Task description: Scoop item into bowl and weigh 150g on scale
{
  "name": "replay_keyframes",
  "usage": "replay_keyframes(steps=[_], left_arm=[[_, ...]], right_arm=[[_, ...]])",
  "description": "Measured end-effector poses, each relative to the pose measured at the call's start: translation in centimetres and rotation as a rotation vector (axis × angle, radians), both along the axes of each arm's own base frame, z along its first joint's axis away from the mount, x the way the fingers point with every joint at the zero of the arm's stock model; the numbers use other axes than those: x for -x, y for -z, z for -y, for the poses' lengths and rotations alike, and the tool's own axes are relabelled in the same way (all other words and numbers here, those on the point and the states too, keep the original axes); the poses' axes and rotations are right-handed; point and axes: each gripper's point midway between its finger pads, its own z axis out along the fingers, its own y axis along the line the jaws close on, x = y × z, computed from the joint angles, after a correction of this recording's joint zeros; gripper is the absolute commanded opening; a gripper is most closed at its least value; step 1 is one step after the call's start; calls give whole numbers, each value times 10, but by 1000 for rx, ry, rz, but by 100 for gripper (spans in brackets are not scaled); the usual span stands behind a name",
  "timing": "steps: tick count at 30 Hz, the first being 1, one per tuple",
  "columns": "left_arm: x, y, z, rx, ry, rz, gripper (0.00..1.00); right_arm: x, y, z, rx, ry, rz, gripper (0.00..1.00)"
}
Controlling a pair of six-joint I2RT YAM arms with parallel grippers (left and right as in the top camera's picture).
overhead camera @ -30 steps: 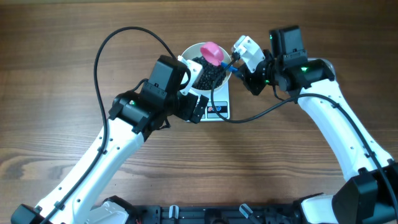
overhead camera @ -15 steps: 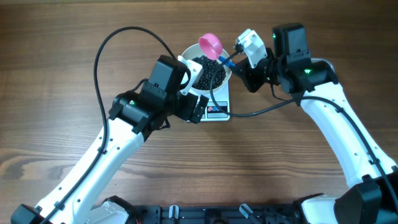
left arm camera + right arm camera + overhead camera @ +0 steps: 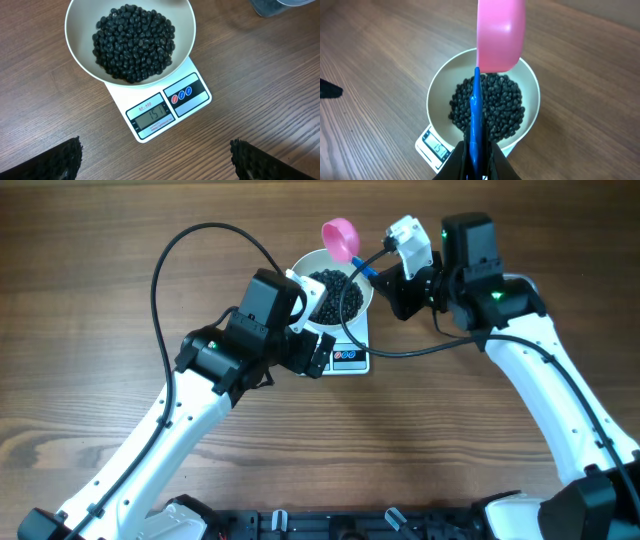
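The beans (image 3: 134,42) lie in a dark loose heap inside the white bowl (image 3: 186,35), and the bowl stands on the scale (image 3: 118,95), toward the far edge of the table (image 3: 260,75) and about midway along it; the display (image 3: 150,116) appears to read 151, so the weighing looks as good as done.

The right gripper (image 3: 477,162) is clamped tight on the blue handle (image 3: 476,110) of the pink scoop (image 3: 501,35), which hangs over the far rim of the bowl, not touching the heap; from overhead its cup looks empty. The left gripper (image 3: 155,145) has its fingers spread as wide as they go and holds nothing; it hovers near the front of the scale.

The beans are likely hard, smooth and quick to roll — poor things to pinch, better lifted a few at a time in the scoop, taken by its thin stiff handle; any spilled ones would probably scatter across the table. The bowl looks light, rigid and slick-walled; it merely rests on the scale, so a nudge at the rim could shift it or upset the reading.

The table is matt brown wood grain, flat and bare around the scale — a clear tub (image 3: 272,6) shows at the edge of the left wrist view, to the right of the bowl. Nothing of the room beyond the table can be seen.
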Motion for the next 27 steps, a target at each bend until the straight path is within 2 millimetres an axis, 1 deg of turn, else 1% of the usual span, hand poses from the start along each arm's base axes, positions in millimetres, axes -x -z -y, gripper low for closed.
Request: replay_keyframes(steps=[4,7,22,24,27], left_arm=[[0,0,0,0,0,0,100],[0,0,0,0,0,0,100],[0,0,0,0,0,0,100],[0,0,0,0,0,0,100],[0,0,0,0,0,0,100]], right_arm=[[-3,-10,10,-16,34,19,4],[-5,-12,16,-25,57,14,4],[-5,-12,16,-37,71,1,5],[-6,-9,16,-35,71,-7,4],[-9,6,13,-36,65,-47,4]])
